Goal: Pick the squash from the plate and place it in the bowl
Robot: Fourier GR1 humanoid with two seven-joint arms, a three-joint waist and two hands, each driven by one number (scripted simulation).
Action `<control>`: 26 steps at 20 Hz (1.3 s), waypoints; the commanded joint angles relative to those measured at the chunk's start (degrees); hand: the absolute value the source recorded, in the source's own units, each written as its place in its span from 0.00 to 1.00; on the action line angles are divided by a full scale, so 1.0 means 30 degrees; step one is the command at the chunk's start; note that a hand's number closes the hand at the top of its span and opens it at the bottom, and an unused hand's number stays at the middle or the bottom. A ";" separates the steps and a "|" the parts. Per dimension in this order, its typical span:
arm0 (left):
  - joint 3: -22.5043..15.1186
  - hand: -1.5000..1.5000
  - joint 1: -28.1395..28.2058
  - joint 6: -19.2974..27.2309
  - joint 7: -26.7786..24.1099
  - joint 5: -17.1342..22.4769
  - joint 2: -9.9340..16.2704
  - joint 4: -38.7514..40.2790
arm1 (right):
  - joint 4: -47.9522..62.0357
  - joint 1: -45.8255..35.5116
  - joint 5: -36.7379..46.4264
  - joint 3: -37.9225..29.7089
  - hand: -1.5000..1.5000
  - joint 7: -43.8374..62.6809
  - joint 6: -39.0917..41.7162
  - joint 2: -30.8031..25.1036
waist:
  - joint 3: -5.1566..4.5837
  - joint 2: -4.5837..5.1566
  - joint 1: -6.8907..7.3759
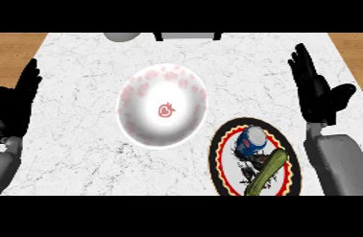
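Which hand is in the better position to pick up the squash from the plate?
The right hand. It is open beside the plate at the view's right, close to the green squash. The left hand rests at the far left edge, with the bowl between it and the plate.

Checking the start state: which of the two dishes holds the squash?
The dark plate with the red and yellow rim, near the right hand, holds the green squash. The white bowl beside it holds nothing.

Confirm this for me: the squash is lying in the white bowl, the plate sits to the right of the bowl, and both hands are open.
Not quite. The head view shows the squash lying on the plate, not in the white bowl. The rest stands: the plate sits right of the bowl, and the left hand and right hand are open.
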 commanded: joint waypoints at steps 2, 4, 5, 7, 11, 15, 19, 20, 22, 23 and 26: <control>0.0427 0.50 0.0740 0.0165 -0.0515 0.0062 -0.0545 -0.0888 | -0.4009 0.2521 0.2308 0.0700 1.00 0.0569 -0.2146 -0.0599 | -0.0323 0.0062 -0.0348; 0.0710 0.50 0.1234 -0.0042 -0.1005 0.0652 -0.0640 -0.1344 | -0.5613 0.2937 0.4225 0.0684 1.00 0.1489 -0.3208 -0.2211 | -0.0386 -0.0218 -0.0733; 0.0753 0.50 0.1028 -0.0083 -0.0349 0.0864 -0.0510 -0.1943 | -0.6340 0.3064 0.4882 0.0304 1.00 0.1650 -0.3429 -0.3131 | -0.0384 -0.0346 -0.0897; 0.0635 0.50 0.0715 0.0244 -0.0681 0.0654 -0.0874 -0.1326 | -0.1523 0.5440 0.8173 0.1212 1.00 0.3548 -0.2190 -0.6119 | -0.1252 0.0628 -0.2116; 0.1167 0.50 0.1759 0.0391 -0.0529 0.1337 -0.1158 -0.1291 | -0.3028 0.8836 0.9907 -0.0206 0.00 0.6310 -0.7932 -0.3605 | -0.0588 -0.0415 -0.2775; 0.1148 0.50 0.2238 0.0209 -0.0880 0.1479 -0.1247 -0.2032 | -0.5839 1.2092 1.3418 0.2380 0.00 0.7411 -0.9728 -0.2037 | -0.0560 -0.0374 -0.2075; 0.0836 0.50 0.2410 -0.0296 -0.0933 0.1591 -0.1288 -0.2799 | -0.8156 1.4675 1.7283 0.3848 0.00 1.0156 -1.1276 -0.0335 | -0.0517 -0.0117 -0.1402; 0.0941 0.50 0.2241 -0.0207 -0.1129 0.1511 -0.1348 -0.2445 | -0.9056 1.5312 1.8021 0.4546 0.00 1.0549 -1.1247 0.0232 | -0.0543 -0.0054 -0.1552; 0.0394 0.50 0.2315 0.0219 -0.0622 0.1220 -0.1755 -0.3114 | -1.1058 1.6803 2.0038 0.4759 0.00 1.2033 -1.1144 0.0671 | -0.0493 0.0006 -0.1280; 0.0804 0.50 0.2115 -0.0117 -0.0594 0.1520 -0.1467 -0.2902 | -1.2053 1.7951 2.0993 0.5014 0.00 1.2642 -1.0929 0.0947 | -0.0485 0.0059 -0.1262; 0.0605 0.50 0.2043 -0.0164 -0.0465 0.1477 -0.1631 -0.3401 | -1.5737 1.9053 2.3507 0.5188 0.00 1.5070 -0.8238 0.1178 | -0.0479 0.0178 -0.0760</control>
